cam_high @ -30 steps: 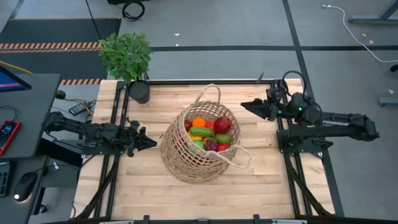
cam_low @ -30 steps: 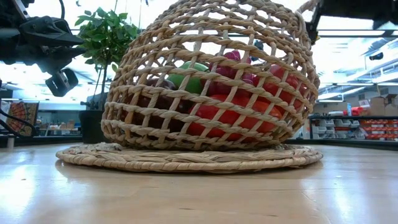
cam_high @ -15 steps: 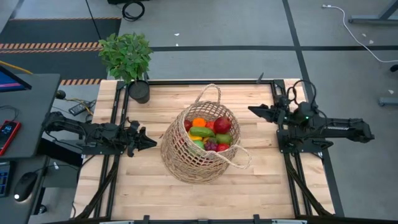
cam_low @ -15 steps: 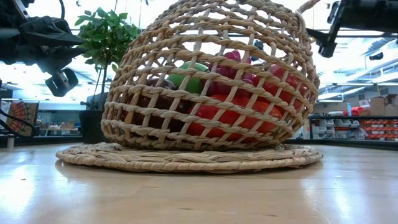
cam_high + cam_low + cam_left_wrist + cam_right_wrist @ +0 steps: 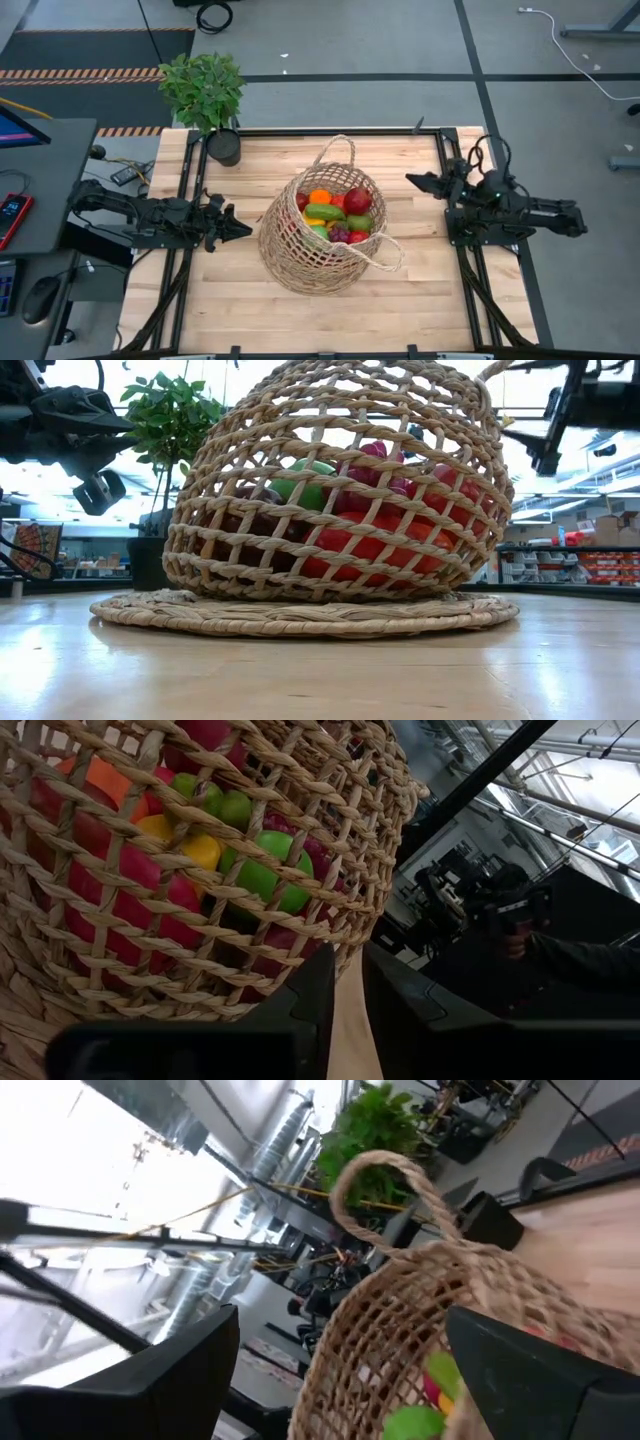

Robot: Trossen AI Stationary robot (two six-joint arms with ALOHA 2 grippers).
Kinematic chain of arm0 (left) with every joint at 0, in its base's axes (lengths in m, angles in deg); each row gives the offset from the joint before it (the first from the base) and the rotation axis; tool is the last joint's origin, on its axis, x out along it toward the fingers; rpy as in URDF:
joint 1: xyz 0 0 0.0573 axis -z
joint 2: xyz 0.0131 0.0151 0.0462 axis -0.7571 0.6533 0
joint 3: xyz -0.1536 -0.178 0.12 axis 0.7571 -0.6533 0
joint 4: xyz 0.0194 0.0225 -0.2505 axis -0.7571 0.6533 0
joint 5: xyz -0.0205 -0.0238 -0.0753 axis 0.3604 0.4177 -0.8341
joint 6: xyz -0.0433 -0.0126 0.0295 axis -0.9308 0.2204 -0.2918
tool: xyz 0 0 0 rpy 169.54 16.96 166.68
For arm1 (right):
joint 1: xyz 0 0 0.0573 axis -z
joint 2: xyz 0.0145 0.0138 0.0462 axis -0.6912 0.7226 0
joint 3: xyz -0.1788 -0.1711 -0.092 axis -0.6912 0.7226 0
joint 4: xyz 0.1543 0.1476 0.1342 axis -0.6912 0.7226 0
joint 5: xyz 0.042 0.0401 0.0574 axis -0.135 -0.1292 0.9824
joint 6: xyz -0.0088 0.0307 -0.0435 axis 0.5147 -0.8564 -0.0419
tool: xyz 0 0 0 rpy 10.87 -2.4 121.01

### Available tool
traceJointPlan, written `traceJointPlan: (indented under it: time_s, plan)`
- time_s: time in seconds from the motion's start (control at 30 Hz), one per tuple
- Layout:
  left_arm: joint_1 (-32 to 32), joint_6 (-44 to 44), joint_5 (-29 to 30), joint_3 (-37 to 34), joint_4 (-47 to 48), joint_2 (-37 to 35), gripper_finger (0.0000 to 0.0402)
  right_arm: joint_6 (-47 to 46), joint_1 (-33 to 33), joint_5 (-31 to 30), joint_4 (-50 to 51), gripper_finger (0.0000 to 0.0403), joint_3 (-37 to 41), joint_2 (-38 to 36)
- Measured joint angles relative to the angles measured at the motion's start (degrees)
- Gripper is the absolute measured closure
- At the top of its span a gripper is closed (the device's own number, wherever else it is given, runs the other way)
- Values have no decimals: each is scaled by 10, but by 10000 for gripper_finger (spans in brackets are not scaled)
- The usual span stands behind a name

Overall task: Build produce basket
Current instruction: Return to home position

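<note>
Basket (image 5: 285,250) sits mid-table (image 5: 420,290), between the two grippers and touching neither. One loop handle (image 5: 340,150) points to the far edge, and the other (image 5: 388,258) sticks out above the wood. All the produce (image 5: 335,215) we can see is inside it: orange (image 5: 320,197), red apple (image 5: 357,200), green cucumber (image 5: 325,212), green apple (image 5: 360,222) and purple grapes (image 5: 340,234). The yellow pepper (image 5: 200,848) shows through the weave in the left wrist view.

Left gripper (image 5: 245,228) hovers low just beside the basket's left wall. Its fingers (image 5: 305,1010) are almost together with a thin slit between them, gripping nothing. Right gripper (image 5: 415,181) is off the basket's right side, near the table edge. Its fingers (image 5: 185,1365) are spread wide and empty.

Potted plant (image 5: 203,88) stands at the far-left corner. We can't read any lettering on the arms. A phone (image 5: 12,215) lies on the side desk with its screen lit red, and its text is too small to read.
</note>
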Motion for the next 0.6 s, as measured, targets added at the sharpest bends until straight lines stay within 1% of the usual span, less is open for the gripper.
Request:
traceJointPlan:
  time_s: [0.17,0.23,0.3,0.4,0.47,0.6]
  plan:
    - [0,0,0,0,0,0,344,-47,0,-8,-77,44,73,-7]
    - [0,0,0,0,0,0,343,-65,0,-11,-89,44,96,-7]
    - [0,0,0,0,0,0,341,-74,0,-28,-46,44,94,-5]
    - [0,0,0,0,0,0,339,-62,0,-49,-9,44,96,2]
    - [0,0,0,0,0,0,339,-33,0,-49,6,44,96,6]
    - [0,0,0,0,0,0,344,146,0,-34,49,43,96,8]
